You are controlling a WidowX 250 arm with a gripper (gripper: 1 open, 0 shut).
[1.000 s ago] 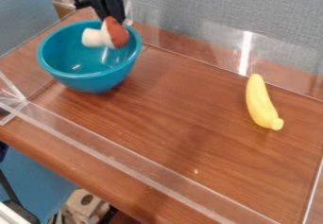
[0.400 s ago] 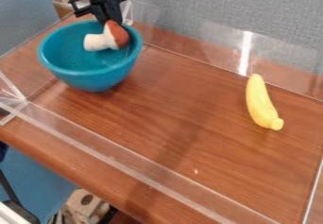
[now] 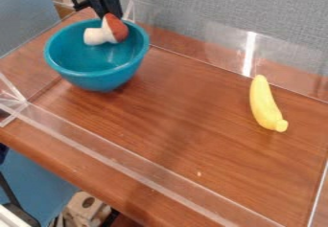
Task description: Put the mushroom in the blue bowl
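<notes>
The teal-blue bowl point(image 3: 92, 70) stands at the far left of the wooden table. The mushroom point(image 3: 107, 31), red-brown cap to the right and cream stem to the left, hangs tilted over the bowl's back part, at about rim height. My black gripper point(image 3: 110, 15) comes down from above and is shut on the mushroom's cap. I cannot tell whether the mushroom touches the bowl's inside.
A yellow banana point(image 3: 267, 103) lies at the right side of the table. Clear plastic walls point(image 3: 244, 49) run along the table's edges, and a grey-blue wall stands behind.
The bowl has shifted slightly to the right and back. The held mushroom sits a little higher and further back over the bowl. The banana has not moved.
</notes>
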